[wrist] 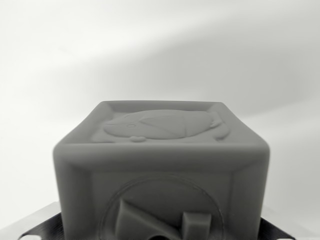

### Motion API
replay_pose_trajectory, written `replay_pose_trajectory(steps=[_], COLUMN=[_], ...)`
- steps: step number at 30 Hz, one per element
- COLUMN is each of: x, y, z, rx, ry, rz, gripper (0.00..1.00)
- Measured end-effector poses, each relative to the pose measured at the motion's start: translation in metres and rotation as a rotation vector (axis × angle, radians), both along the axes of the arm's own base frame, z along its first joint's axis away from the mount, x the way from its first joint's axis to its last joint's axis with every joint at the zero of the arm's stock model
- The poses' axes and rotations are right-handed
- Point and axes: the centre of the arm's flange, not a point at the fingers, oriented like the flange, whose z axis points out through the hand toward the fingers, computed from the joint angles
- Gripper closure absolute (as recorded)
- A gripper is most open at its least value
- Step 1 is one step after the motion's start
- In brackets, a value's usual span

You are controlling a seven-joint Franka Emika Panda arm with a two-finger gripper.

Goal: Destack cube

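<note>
A pale, nearly white background (160, 45) fills the upper half of the wrist view, smooth and out of focus, with a soft grey shadow band running across it from lower left to upper right. In front of it, filling the lower middle of the frame, sits a grey cube (161, 170) with rounded edges, seen from slightly above so that both its top face and its near face show. The top face has a raised rim and carries an embossed relief of an animal (162, 125), a rounded body with a pointed snout toward the wrist view's left. The near face bears a large raised ring enclosing blocky raised shapes, cut off by the bottom edge. No writing, brand or label can be read on any face. At the bottom corners, dark metal pieces (42, 227) with a lighter edge stick out on either side of the cube; they may belong to the claw, but its fingers are not clearly visible, so whether it is open, closed or gripping the cube cannot be told.
</note>
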Motion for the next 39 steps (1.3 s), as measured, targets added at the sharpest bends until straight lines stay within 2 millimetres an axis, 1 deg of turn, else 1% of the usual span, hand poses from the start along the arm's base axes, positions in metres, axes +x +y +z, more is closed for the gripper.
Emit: replay_pose_trajectory(steps=[39], x=[0.010], y=[0.070], z=[-0.018], rx=[0.000], ry=[-0.005], rz=[-0.169], gripper=[1.00])
